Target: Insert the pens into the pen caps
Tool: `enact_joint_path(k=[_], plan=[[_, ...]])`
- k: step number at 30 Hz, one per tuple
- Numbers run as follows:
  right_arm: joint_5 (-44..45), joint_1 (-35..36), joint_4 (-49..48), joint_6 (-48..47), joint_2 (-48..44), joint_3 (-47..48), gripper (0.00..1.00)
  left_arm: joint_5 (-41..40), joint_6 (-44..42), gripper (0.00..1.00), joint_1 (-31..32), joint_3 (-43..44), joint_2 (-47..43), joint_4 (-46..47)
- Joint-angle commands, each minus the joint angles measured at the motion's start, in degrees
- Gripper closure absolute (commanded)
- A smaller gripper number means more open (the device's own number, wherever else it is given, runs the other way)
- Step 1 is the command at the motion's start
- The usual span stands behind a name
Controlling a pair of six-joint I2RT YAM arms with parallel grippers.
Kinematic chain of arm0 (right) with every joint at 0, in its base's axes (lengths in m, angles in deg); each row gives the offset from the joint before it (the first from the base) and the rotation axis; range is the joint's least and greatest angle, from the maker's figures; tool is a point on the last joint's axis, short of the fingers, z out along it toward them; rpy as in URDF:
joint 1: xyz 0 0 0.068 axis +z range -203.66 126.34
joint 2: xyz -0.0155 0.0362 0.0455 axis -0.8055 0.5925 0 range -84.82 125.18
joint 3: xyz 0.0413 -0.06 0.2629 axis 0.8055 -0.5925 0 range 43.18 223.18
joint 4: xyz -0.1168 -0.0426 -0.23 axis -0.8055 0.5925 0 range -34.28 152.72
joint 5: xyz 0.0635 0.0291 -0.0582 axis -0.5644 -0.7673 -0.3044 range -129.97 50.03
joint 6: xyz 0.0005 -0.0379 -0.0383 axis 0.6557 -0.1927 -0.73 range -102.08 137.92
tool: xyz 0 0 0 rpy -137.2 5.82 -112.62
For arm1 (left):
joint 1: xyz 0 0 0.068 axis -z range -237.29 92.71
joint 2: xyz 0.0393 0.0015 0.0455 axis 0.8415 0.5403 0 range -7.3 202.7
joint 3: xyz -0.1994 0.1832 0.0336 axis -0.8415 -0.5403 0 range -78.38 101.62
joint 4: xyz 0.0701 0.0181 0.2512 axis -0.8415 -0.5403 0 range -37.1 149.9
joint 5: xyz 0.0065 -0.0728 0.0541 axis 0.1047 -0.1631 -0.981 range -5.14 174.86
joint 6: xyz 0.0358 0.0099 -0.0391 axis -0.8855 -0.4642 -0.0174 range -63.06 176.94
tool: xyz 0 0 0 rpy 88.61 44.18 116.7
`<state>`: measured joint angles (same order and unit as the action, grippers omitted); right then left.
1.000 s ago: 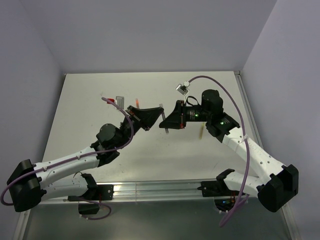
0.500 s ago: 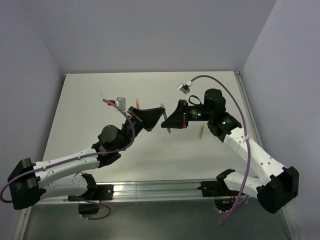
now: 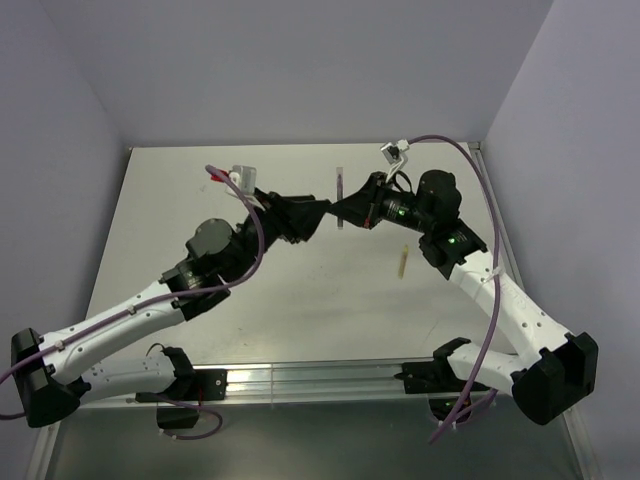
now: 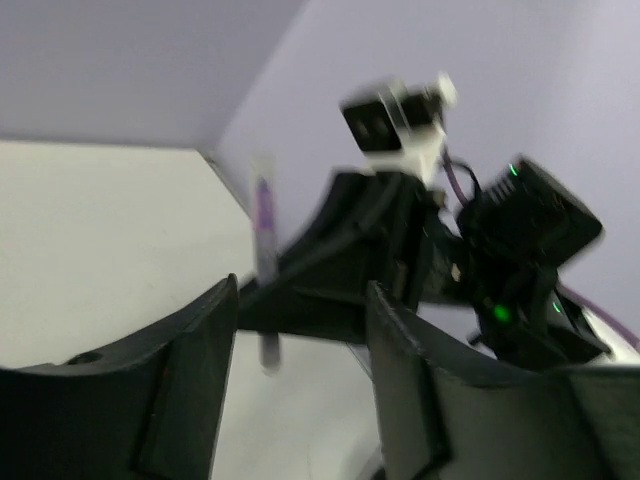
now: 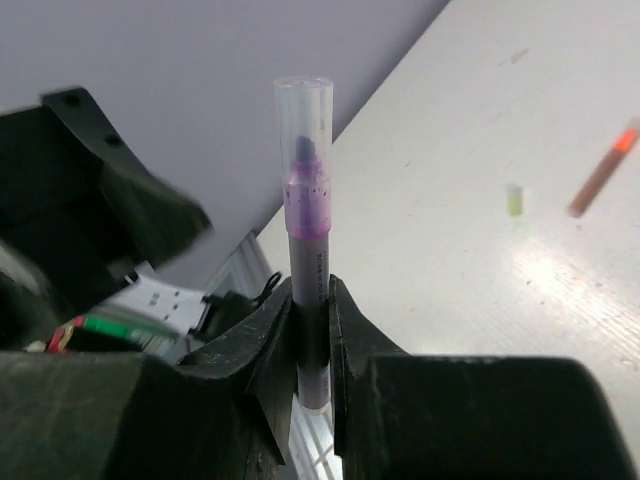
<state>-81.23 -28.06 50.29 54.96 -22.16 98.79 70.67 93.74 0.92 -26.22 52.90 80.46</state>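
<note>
My right gripper (image 5: 310, 300) is shut on the dark purple-grey pen (image 5: 309, 250), which is held level above the table. A translucent lilac pen cap (image 5: 303, 120) sits over its tip. In the top view the pen (image 3: 340, 195) is a thin line between the right gripper (image 3: 346, 212) and the left gripper (image 3: 320, 214). My left gripper (image 4: 300, 330) is open just short of the pen (image 4: 264, 240), with nothing between its fingers. A yellow-green pen (image 3: 402, 260) lies on the table. In the right wrist view an orange-red pen (image 5: 603, 172) and a small yellow-green cap (image 5: 514, 199) lie farther off.
The white table (image 3: 200, 240) is walled by lilac panels at the back and on both sides. A metal rail (image 3: 300, 378) runs along the near edge by the arm bases. Purple cables loop over both arms.
The left gripper has opened. Both arms have lifted and moved toward the back, and the right gripper now holds the pen higher.
</note>
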Motion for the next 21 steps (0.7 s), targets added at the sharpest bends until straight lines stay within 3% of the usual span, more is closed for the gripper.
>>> enact_joint_path(k=[1,2,6,8,10,15,16,21], plan=[[10.1,0.2,-1.3,0.1,0.2,1.6,1.00,-0.6,-1.5,0.42,-5.6,6.5,-1.4,-6.1],[10.5,0.4,-0.8,0.1,0.4,1.2,1.00,-1.4,-1.8,0.34,-6.8,8.6,-1.5,-6.9],[12.7,1.6,3.2,-2.1,1.4,0.7,1.00,-6.3,-3.0,0.35,-12.0,12.8,-2.3,-10.9],[16.8,1.9,8.3,-5.2,5.2,5.3,1.00,-8.2,-2.5,0.22,-13.0,15.1,-2.3,-15.3],[20.8,2.9,13.6,-8.6,11.1,9.0,1.00,-7.3,-1.5,0.24,-15.3,15.6,-2.9,-17.6],[28.0,3.6,19.0,-12.7,24.8,19.2,1.00,-3.0,2.9,0.12,-21.7,13.3,-6.9,-20.4],[28.4,3.6,19.8,-13.2,29.7,20.8,1.00,-1.9,3.4,0.01,-22.8,12.7,-7.5,-20.4],[31.6,3.8,26.9,-16.5,43.1,34.4,1.00,4.5,6.0,0.00,-29.8,10.3,-9.7,-22.4]])
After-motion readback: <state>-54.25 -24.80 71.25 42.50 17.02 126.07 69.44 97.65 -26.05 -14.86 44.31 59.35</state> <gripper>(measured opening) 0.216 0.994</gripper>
